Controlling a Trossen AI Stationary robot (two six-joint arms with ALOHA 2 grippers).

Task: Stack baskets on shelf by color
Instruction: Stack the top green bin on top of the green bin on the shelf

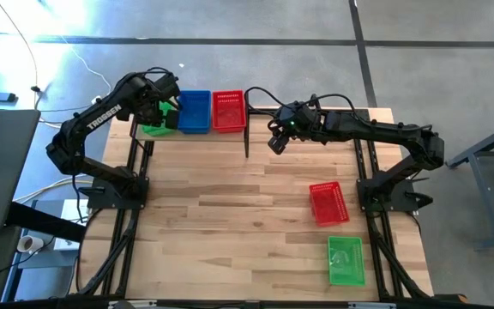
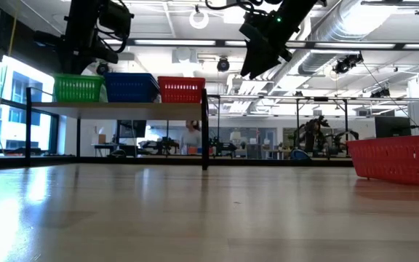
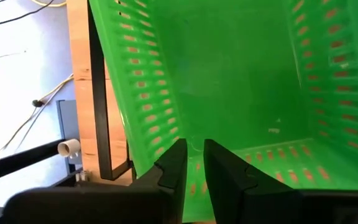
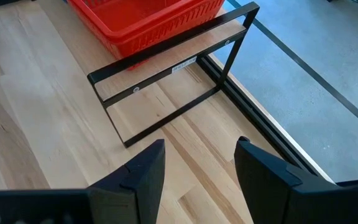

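The shelf [image 2: 122, 109] stands at the table's far left. On it, from left to right, sit a green basket [image 2: 78, 87], a blue basket [image 2: 131, 86] and a red basket [image 2: 181, 89]. My left gripper [image 3: 194, 171] is above the green basket [image 1: 153, 129], pointing steeply down, its fingers nearly together at the basket's rim. My right gripper [image 1: 277, 144] hangs open in the air just right of the shelf's right end [image 4: 173, 68], holding nothing. A second red basket [image 1: 328, 203] and a second green basket [image 1: 346, 260] lie on the table at the near right. My left gripper comes from above onto the green basket's rim close to a corner [image 3: 188, 146], with green mesh showing in the narrow gap between its fingers [image 3: 173, 168]. The fingers themselves hide the exact place of contact. The basket's bottom rests on the shelf's left end.
The shelf's black frame and its leg [image 1: 247, 142] stand up from the table between the two arms. Bare plank table [image 1: 230, 206] lies in the middle and near left. Cables run over the floor beyond the table's far left.
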